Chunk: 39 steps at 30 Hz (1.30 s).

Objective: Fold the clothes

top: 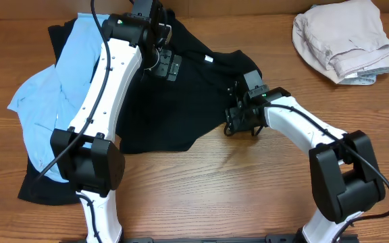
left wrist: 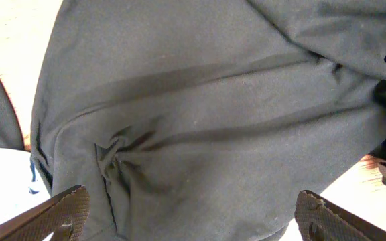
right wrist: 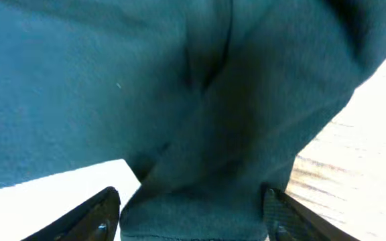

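A black shirt lies spread on the table, partly over a light blue garment. My left gripper is open above the shirt's upper part; in the left wrist view its fingers stand wide apart over wrinkled dark fabric. My right gripper is at the shirt's right edge, by a sleeve. In the right wrist view its fingers are open, with the sleeve's end between them and not pinched.
A beige folded garment sits at the table's back right. The light blue garment covers another dark piece at the front left. Bare wood table runs along the front.
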Motion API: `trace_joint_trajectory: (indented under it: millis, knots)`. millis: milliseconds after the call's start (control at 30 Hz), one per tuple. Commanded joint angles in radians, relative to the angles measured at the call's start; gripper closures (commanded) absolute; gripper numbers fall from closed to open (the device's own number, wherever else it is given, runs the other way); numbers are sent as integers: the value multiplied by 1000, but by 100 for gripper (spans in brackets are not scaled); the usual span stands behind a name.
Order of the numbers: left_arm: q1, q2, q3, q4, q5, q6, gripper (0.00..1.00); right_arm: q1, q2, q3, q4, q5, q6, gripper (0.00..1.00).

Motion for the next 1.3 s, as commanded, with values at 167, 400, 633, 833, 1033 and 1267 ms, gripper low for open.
trace_joint_trajectory:
  millis: [167, 400, 633, 833, 1033, 1267]
  knots:
    - [4, -26, 21, 1, 14, -10, 0, -7, 19, -5, 24, 32, 43, 66]
    - [4, -26, 21, -4, 14, -9, 0, -96, 1, 31, -95, 6, 127, 88]
    - [3, -26, 21, -40, 15, -2, 0, -322, -67, 153, -349, -60, 122, 85]
    - [-24, -24, 1, -98, 15, 21, 0, -536, -70, 232, -476, -91, 89, 84]
    - [-106, -24, -102, -115, 35, 25, 0, -715, -70, 233, -490, -170, 72, 83]
    - [-228, -24, -358, -69, 2, -16, 0, -814, -79, 273, -523, -299, 47, 59]
